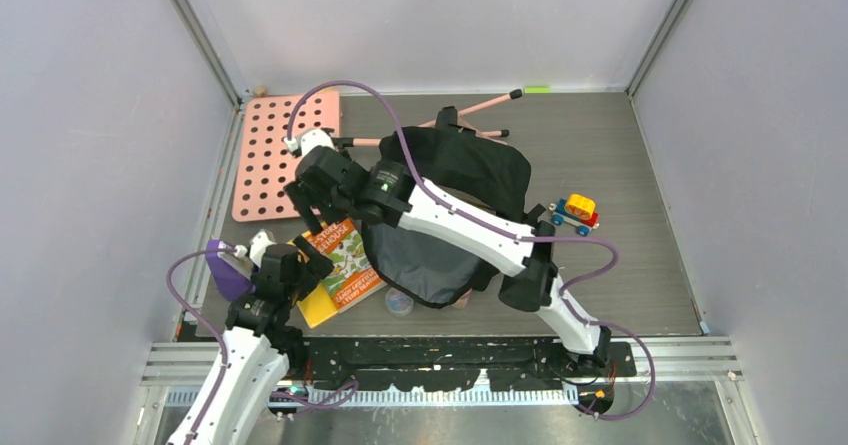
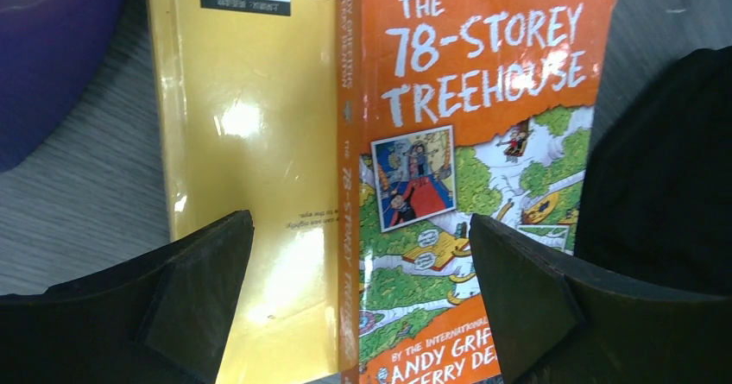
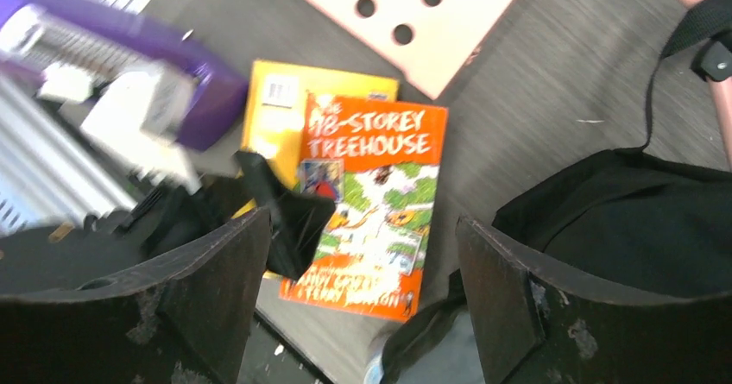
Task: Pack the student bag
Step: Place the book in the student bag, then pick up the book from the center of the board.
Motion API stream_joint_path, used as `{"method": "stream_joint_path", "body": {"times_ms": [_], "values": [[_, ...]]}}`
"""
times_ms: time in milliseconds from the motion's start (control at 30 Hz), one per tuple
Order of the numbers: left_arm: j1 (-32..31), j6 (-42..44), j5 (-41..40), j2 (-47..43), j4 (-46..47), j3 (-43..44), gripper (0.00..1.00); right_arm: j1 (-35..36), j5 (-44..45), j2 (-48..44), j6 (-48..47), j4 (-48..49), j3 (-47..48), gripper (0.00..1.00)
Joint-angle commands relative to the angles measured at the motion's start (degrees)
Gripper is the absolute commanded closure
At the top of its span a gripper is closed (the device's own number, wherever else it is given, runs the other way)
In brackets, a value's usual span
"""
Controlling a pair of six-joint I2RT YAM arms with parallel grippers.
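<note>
The top camera looks down from high up. The left wrist camera sits close over the orange book point(image 1: 348, 257), at 8 o'clock.

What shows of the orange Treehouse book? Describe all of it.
The orange paperback is closed and lies flat, cover up. It is titled "The 78-Storey Treehouse" in white letters above a green cartoon tree scene, and the authors' names at the bottom are cut off. Its glossy cover catches glare. Its spine side overlaps a yellow book that lies barcode side up on the grey table. The black student bag sits close on its other side, though contact is unclear. The open left gripper hovers over it.
</note>
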Motion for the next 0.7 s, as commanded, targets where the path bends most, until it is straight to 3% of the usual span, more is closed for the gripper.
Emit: {"method": "stream_joint_path", "body": {"times_ms": [0,300,667], "values": [[0.5,-2.2,0.5,-1.7,4.3,-1.1,0.01,-3.3,0.3,3.8,4.2,-1.9,6.7,0.16],[0.5,-4.4,2.8,-8.9,1.2,-3.4,0.1,-6.5,-6.5,14.8,4.4,1.5,7.9,0.17],[0.5,-5.0,6.4,-10.7,-0.1,-4.0,0.19,-7.3,-4.3,21.4,6.9,4.0,7.4,0.16]]}}
